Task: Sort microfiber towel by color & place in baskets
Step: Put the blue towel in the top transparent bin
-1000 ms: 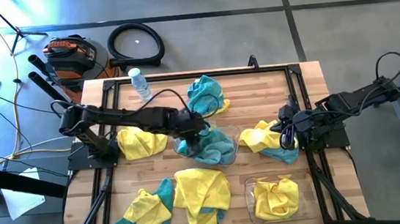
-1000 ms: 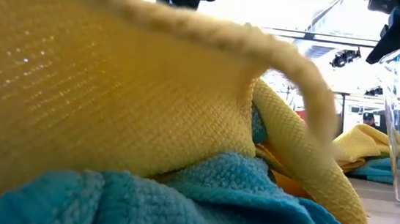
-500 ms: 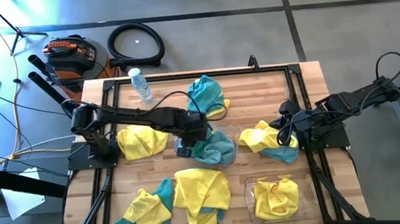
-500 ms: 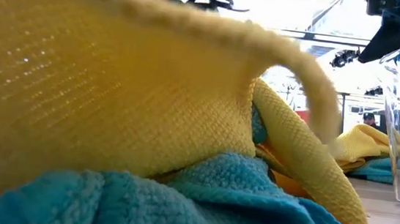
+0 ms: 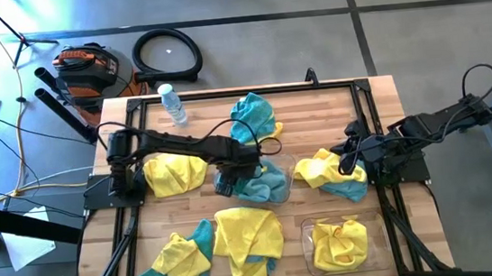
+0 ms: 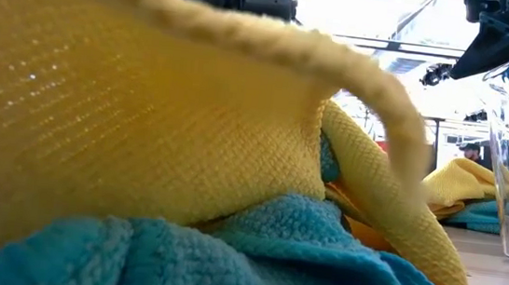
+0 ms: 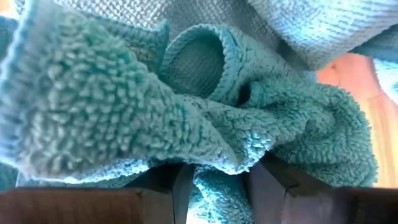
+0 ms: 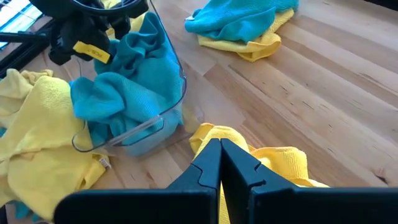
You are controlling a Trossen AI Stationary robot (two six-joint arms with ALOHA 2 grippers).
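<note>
As counted overhead: two baskets [image 5: 336, 243], five loose towel heaps [image 5: 247, 235].

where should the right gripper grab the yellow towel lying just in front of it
Probably on the raised yellow fold nearest the right gripper, coming straight down from above: the yellow towel lies crumpled on the table, so a bunched ridge gives the fingers something to pinch.

Both arms are dark, nearly black, built of slender jointed links with thin black cables looping alongside. The left pincer [image 5: 229, 178] carries a small yellow label with dark print on its housing. The right pincer [image 8: 220, 163] has two flat, matte black fingers [image 8: 209, 163] with angular, wedge-shaped tips and straight inner edges.
</note>
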